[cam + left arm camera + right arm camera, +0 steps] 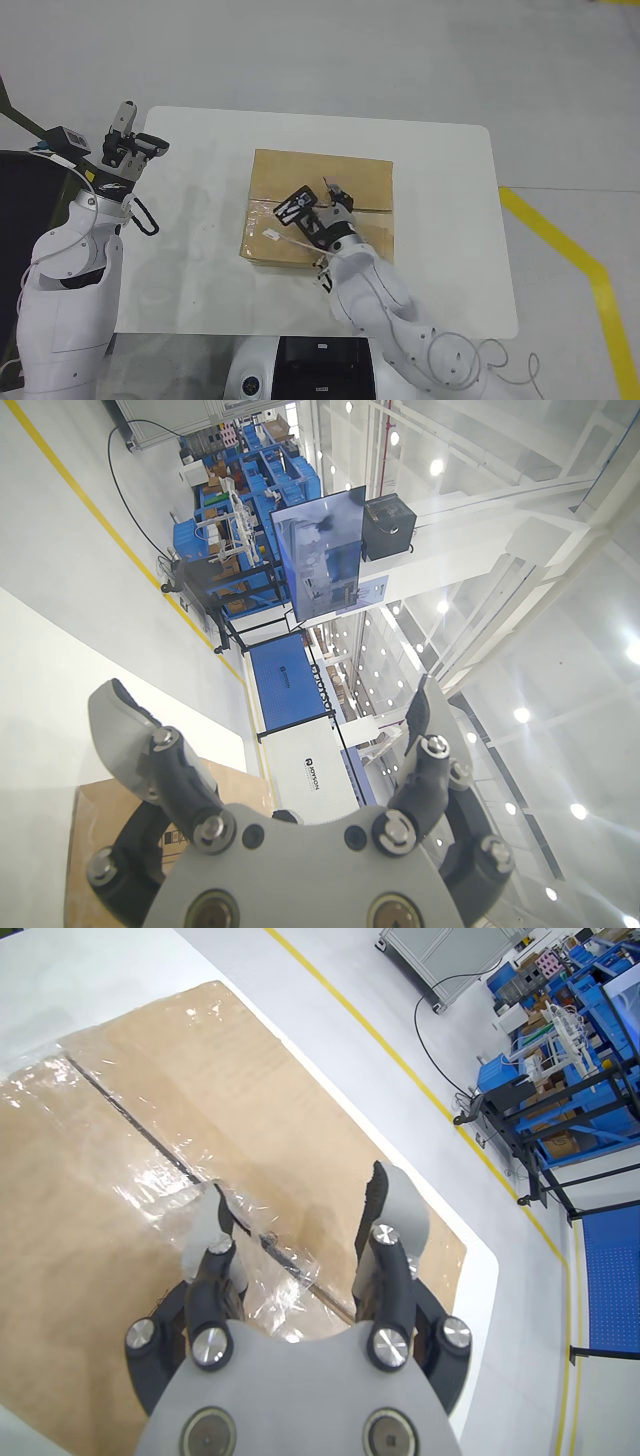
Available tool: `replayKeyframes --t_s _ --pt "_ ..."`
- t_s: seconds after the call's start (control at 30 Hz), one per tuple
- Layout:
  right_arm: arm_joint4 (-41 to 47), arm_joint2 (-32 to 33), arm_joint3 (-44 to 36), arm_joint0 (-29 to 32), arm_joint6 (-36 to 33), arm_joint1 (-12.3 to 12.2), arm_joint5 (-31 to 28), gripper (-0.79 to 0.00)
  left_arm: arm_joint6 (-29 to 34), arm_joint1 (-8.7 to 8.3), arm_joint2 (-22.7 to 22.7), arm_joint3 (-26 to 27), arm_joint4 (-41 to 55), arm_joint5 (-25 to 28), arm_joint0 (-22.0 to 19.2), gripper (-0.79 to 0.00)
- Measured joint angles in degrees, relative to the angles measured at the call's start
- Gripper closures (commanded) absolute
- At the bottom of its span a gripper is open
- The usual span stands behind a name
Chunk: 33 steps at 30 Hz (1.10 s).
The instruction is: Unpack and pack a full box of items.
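A closed cardboard box (318, 180) sits near the middle of a white desk (200, 260), its two top flaps meeting at a dark seam (115, 1103) covered by a strip of clear, wrinkled packing tape (160, 1178). The right tool (297, 1180) hangs low over the lid with its jaws spread wide and holding nothing. One fingertip (212, 1208) lies on the crumpled tape right at the seam, and the other finger (395, 1198) stands above the bare cardboard of the neighbouring flap, near the box's edge. From above, the right arm reaches in from the desk's near side and ends over the box's centre.

The left tool (270, 685) is held up at the desk's left edge, well apart from the box, its jaws also wide open and empty, pointing out toward the hall beyond. A corner of the box (95, 815) shows beneath it. A yellow floor line (565, 250) runs past the desk's right side.
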State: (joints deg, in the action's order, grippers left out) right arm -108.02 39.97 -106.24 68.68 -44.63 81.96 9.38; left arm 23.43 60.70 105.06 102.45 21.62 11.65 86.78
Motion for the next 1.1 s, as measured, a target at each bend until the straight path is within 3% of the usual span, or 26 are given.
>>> replayKeyframes --t_s 0.1,0.47,0.5,0.57,0.6,0.63,0.8,0.83,1.1 --pt "0.08 0.05 0.23 0.21 1.2 0.36 -0.04 -0.102 0.0 0.0 0.0 0.0 0.0 0.0 0.0 -0.785" --pt "0.81 3.01 -2.94 4.74 8.34 0.69 2.87 -0.065 0.0 0.0 0.0 0.0 0.0 0.0 0.0 -0.785" --pt "0.89 3.41 -3.24 5.24 8.76 0.65 2.96 -0.095 0.0 0.0 0.0 0.0 0.0 0.0 0.0 -0.785" --pt "1.1 4.29 -3.88 6.34 9.4 0.58 2.93 -0.443 0.0 0.0 0.0 0.0 0.0 0.0 0.0 -0.785" --pt "1.1 4.61 -4.12 6.76 9.47 0.54 2.72 -0.551 0.0 0.0 0.0 0.0 0.0 0.0 0.0 -0.785" --pt "0.94 4.93 -4.46 7.26 9.4 0.49 2.18 -0.597 0.0 0.0 0.0 0.0 0.0 0.0 0.0 -0.785" --pt "0.51 5.47 -5.9 8.67 8.63 0.3 -2.09 -0.456 0.0 0.0 0.0 0.0 0.0 0.0 0.0 -0.785" --pt "0.64 5.52 -6.04 8.8 8.51 0.3 -3.02 -0.391 0.0 0.0 0.0 0.0 0.0 0.0 0.0 -0.785" --pt "2.72 6.15 -5.58 7.89 7.06 0.77 -6.61 -0.317 0.0 0.0 0.0 0.0 0.0 0.0 0.0 -0.785"
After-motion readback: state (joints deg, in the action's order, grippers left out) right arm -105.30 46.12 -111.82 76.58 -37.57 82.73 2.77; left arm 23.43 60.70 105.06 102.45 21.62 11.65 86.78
